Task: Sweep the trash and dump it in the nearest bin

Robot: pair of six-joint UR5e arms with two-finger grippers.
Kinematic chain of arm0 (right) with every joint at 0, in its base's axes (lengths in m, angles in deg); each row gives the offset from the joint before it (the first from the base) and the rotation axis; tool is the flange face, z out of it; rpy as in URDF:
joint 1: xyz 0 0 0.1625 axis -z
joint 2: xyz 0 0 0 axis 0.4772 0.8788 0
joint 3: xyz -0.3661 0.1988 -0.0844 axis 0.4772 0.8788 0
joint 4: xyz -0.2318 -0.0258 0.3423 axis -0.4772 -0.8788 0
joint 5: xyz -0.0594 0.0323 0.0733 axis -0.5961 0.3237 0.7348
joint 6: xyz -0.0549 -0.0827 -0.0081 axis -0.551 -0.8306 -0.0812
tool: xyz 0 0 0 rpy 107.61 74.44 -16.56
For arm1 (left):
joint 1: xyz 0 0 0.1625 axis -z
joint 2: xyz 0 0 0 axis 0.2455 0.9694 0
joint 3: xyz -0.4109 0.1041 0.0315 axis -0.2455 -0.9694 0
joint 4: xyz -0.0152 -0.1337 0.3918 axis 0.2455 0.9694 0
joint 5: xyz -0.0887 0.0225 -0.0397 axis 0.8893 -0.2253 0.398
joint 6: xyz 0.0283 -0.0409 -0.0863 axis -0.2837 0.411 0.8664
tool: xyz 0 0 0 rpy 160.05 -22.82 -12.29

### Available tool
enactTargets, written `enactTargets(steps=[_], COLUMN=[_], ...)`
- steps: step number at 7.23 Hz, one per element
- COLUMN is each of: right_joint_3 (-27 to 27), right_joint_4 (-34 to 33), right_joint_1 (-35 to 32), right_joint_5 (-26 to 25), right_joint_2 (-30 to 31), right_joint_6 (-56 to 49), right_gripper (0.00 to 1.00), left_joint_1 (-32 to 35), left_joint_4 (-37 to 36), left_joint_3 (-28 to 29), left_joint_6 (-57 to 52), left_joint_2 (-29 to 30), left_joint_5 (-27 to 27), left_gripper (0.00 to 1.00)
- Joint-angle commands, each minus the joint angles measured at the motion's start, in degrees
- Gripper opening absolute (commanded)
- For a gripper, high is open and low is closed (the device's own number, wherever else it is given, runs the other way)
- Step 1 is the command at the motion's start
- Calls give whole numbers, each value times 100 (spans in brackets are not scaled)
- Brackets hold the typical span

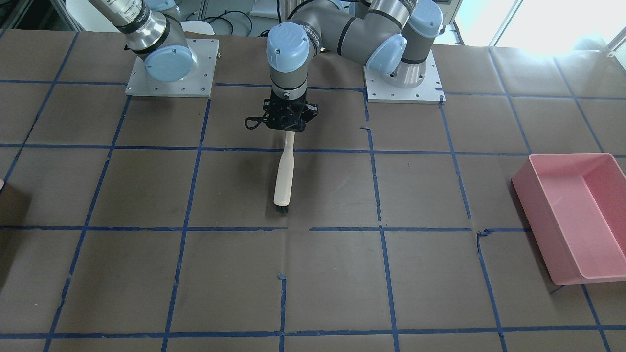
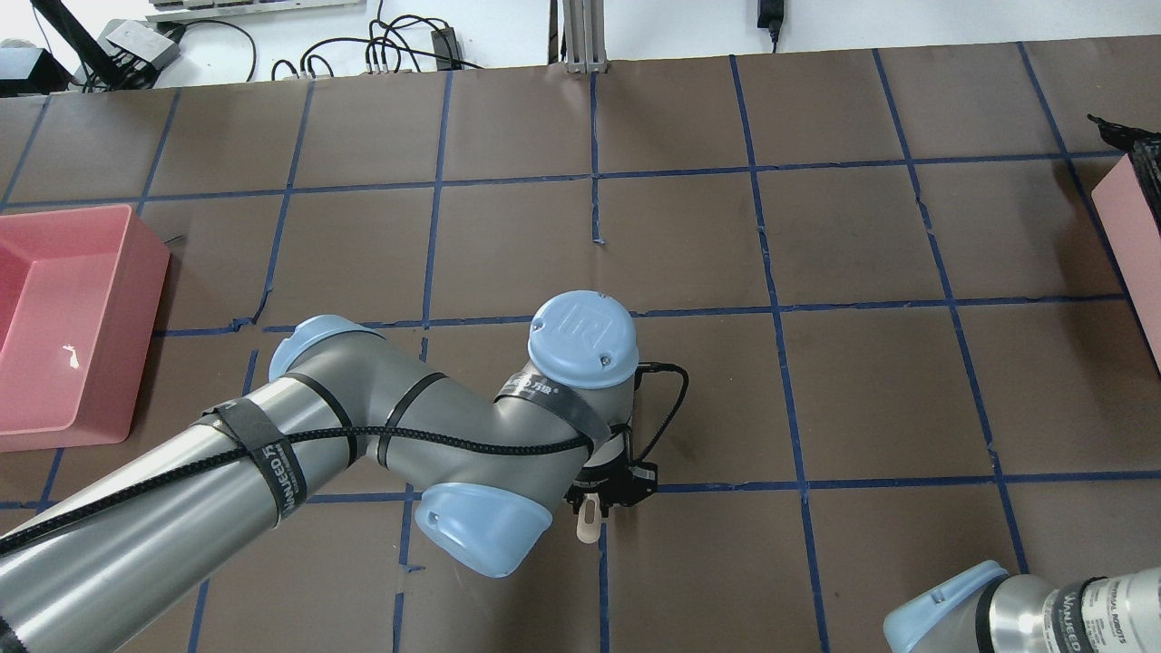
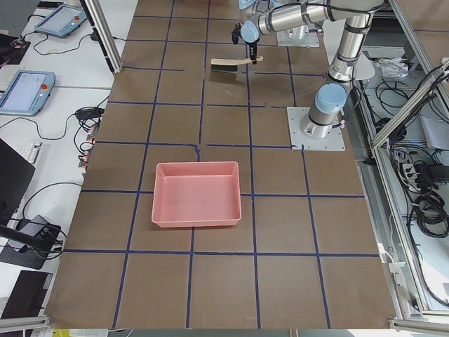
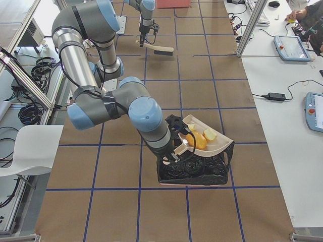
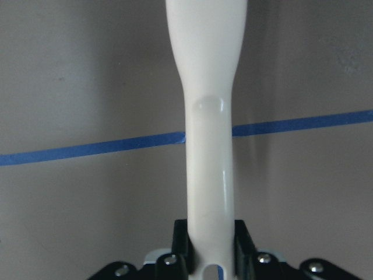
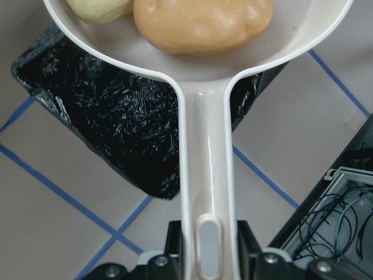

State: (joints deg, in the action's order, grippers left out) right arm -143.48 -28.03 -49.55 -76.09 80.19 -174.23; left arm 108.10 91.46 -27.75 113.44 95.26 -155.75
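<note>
Right claw (image 6: 210,248) clamped on pan (image 6: 207,146) handle. Trash (image 6: 204,23) sits in the pan, bin (image 4: 192,174) at 6 o'clock beneath it in the right-side view. Trash looks light and likely to roll, so hold by the handle and tip slowly. Left claw (image 5: 210,248) clamped on brush (image 5: 210,134).
</note>
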Motion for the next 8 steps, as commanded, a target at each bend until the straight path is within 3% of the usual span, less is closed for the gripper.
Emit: enactTargets(steps=[1,3,4,5,6,8], right_joint_3=[-30,-22,-13,4,13,22], right_joint_4=[-364,-804,-980,-1052,-1139,-1384], right_joint_1=[-266,-689,-847,-1005,-1242,-1463], right_joint_5=[-945,-1851,-2012,-2179,-2598,-2927], right_joint_2=[-45,-45,-54,-45,-45,-54], right_joint_6=[-133,-353,-458,-459,-467,-659], right_gripper=[0,0,0,0,0,0], left_joint_1=[3,3,3,3,3,-6], left_joint_4=[-155,-147,-138,-138,-77,-59], left_joint_3=[-66,-84,-84,-84,-84,-84], left_joint_6=[-1,-1,-1,8,25,25], left_joint_2=[51,69,69,69,69,69], left_joint_5=[4,30,39,22,30,21], left_gripper=[0,2,17,48,73,89])
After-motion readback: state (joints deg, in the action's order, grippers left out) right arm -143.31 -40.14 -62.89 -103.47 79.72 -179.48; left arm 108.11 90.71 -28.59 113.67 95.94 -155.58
